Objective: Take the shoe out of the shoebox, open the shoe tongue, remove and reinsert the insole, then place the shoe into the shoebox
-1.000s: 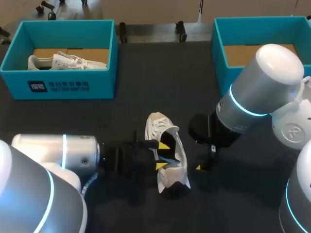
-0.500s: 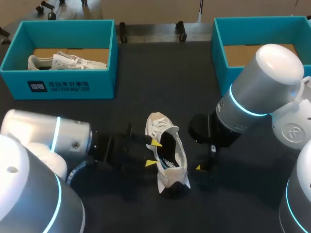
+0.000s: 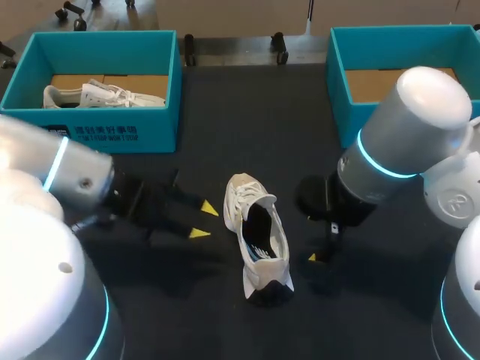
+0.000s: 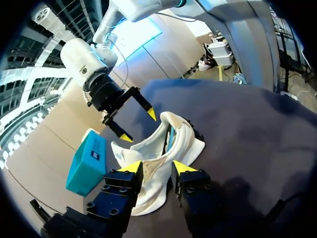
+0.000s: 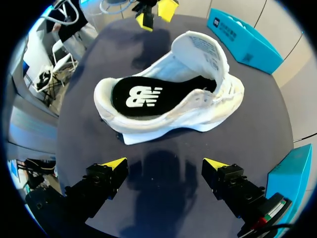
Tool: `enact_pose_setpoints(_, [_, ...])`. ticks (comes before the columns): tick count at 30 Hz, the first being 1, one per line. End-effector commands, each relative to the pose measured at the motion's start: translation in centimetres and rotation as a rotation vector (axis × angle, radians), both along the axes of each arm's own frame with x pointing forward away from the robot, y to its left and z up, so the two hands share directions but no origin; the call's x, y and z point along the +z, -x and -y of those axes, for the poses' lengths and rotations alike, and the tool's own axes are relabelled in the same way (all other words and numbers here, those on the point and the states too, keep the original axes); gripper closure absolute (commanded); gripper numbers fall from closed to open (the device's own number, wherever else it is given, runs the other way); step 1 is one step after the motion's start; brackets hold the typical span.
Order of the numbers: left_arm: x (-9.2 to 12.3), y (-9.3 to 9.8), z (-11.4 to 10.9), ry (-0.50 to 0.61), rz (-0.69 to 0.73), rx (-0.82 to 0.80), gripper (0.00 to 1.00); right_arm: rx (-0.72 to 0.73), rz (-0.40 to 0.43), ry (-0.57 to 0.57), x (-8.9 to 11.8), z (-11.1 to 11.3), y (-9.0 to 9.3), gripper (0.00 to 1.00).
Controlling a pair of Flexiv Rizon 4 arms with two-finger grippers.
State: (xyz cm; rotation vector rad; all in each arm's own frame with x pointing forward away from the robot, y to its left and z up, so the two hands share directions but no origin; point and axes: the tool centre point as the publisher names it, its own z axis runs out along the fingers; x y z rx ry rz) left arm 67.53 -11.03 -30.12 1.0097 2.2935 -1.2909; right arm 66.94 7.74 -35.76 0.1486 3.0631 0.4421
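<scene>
Right shoebox (image 3: 375, 31) partly behind right arm (image 3: 409, 135)

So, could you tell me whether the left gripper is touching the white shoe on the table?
Apart. The head view shows a strip of bare dark table between the side of the shoe and the yellow tips of the left gripper.

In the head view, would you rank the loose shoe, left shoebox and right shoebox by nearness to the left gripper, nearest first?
1. The loose shoe, right of the left gripper.
2. The left shoebox, far left corner.
3. The right shoebox, far right corner.
</scene>
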Motion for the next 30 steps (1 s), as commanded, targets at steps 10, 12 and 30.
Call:
enact_pose_setpoints(10, [3.7, -0.6, -6.4, -0.324, -0.079, -0.237, 0.70, 0.044, -0.037, -0.007, 4.2, 9.8, -0.4, 0.00])
enact_pose_setpoints(12, [4.0, -0.7, -7.1, -0.358, -0.076, -0.250, 0.74, 0.045, -0.036, -0.013, 4.6, 11.2, -0.6, 0.00])
enact_pose_setpoints(30, [7.3, -2.0, -8.7, -0.737, 0.059, -0.472, 1.00, 0.018, -0.071, -0.040, 5.0, 13.6, -1.1, 0.00])
